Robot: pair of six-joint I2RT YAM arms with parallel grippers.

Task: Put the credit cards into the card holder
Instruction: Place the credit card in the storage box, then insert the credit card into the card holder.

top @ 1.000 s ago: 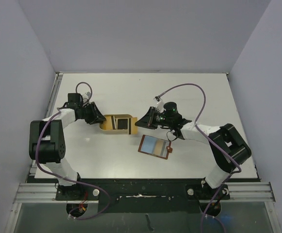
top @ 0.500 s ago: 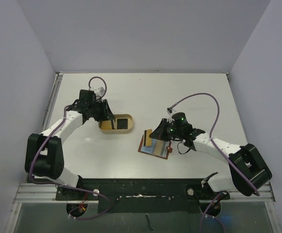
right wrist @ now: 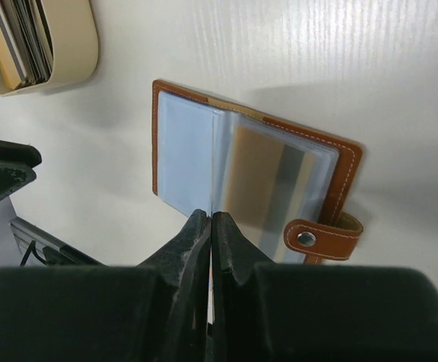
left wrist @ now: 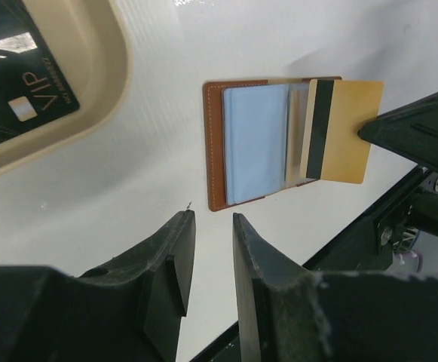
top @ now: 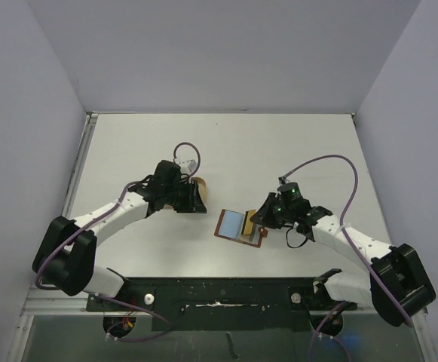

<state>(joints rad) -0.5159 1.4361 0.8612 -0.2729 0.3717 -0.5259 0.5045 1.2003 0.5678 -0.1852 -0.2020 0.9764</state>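
Item: gold card [left wrist: 345, 130], pinched by its edge in your right gripper [right wrist: 211, 220], still above a clear sleeve [right wrist: 185, 151] of the card holder [left wrist: 217, 151], which lies open near the tray [left wrist: 109, 75].
Left gripper [left wrist: 212, 226]: jaws slightly apart, empty.
Risk: nothing pins the holder. Push askew and it may skid, or the sleeve buckles and the card jams.
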